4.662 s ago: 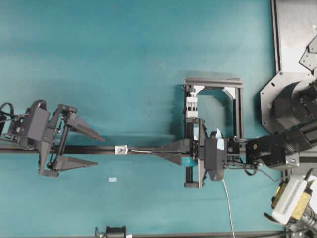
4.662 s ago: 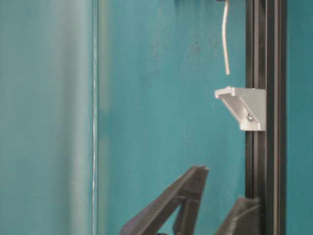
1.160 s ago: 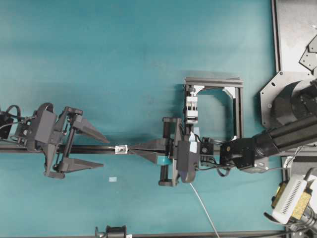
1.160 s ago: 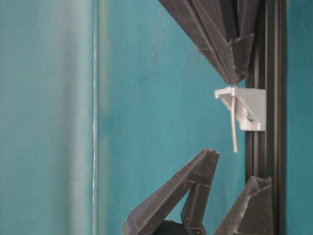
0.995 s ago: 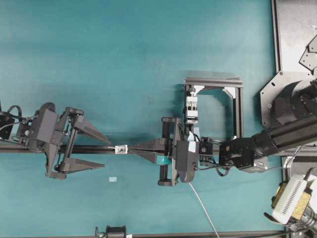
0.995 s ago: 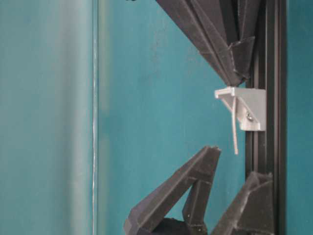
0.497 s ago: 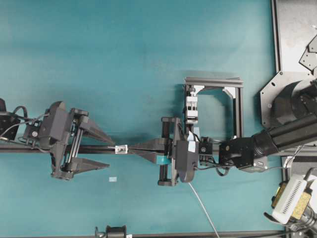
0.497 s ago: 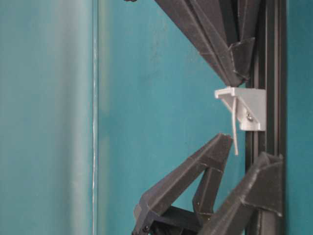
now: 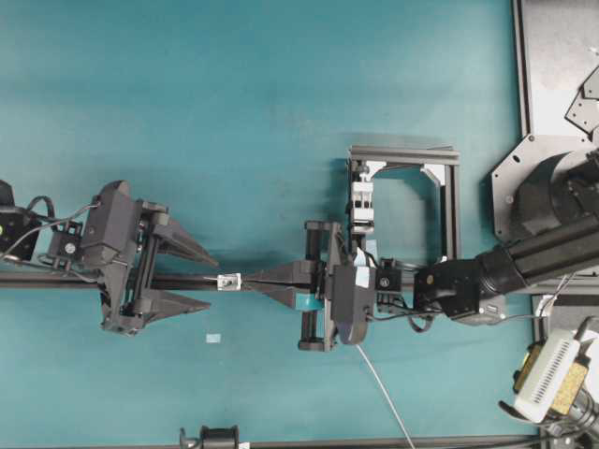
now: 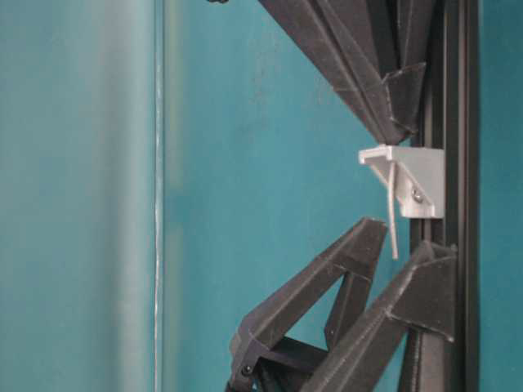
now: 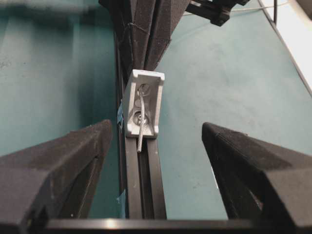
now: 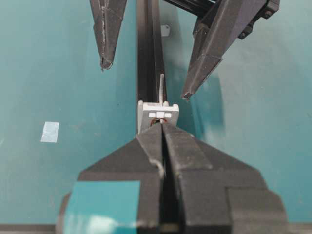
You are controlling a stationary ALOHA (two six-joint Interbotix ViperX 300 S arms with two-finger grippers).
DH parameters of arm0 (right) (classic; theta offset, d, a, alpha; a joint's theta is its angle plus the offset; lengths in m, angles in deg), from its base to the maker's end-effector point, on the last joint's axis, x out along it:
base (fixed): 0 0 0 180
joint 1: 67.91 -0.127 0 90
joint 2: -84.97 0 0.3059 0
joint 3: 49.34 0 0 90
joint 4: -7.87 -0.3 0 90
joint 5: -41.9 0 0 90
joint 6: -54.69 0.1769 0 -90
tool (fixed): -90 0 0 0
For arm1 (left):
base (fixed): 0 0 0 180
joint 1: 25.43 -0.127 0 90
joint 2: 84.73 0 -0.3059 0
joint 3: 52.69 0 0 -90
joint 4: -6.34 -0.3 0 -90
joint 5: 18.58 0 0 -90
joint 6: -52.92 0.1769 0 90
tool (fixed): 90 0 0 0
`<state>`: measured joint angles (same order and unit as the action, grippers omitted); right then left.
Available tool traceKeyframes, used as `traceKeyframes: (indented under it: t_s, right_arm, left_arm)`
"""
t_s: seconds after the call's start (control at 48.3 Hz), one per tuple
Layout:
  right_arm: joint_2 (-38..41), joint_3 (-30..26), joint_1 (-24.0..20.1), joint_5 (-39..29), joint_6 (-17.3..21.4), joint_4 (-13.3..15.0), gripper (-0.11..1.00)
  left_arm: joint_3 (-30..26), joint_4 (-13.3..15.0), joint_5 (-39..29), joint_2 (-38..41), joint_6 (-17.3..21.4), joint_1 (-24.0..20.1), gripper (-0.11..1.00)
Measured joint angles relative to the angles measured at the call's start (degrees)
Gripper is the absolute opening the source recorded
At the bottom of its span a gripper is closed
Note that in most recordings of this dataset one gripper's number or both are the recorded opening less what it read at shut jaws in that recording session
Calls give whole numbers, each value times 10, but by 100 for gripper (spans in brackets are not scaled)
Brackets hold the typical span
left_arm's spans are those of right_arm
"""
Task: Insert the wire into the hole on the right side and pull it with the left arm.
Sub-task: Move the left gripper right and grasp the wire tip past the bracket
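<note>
The thin silvery wire passes through the hole in the small pale grey block on the black rail. A short end sticks out on the left side. My right gripper is shut on the wire, with its tips against the block's right face; the rest of the wire trails behind it. My left gripper is open. Its two black fingers straddle the rail on either side of the free wire end without touching it.
The black rail runs left to right under both grippers. A black frame with a white clip stands behind the right gripper. A small pale tape patch lies on the teal mat. A metal base plate fills the right edge.
My left gripper has moved right along the rail, still open, until its fingertips flank the protruding wire end. The right gripper and the wire have moved left to the block.
</note>
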<state>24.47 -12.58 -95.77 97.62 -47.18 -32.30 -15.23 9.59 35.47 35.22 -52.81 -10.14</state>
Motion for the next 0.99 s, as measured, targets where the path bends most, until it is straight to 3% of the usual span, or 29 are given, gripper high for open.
traceKeyframes:
  t_s: [0.104,0.311,0.435,0.663,0.995]
  right_arm:
    - [-1,0,-1,-1,0,1,2]
    - [0,0,-1,0,0,1,2]
    - [0,0,-1,-1,1,1,2]
    - [0,0,0,-1,1,1,2]
    - [0,-1,1,-4,3,0,2]
  left_arm:
    - [-2,1,-2,0,0,1,79]
    - [-13,1,-33,0,1,1,20]
    - [-23,2,-76,0,-2,-4,-2]
    - [-18,2,-94,-24,3,-4,-10]
    - [-15,1,-97,-32,3,-4,-10]
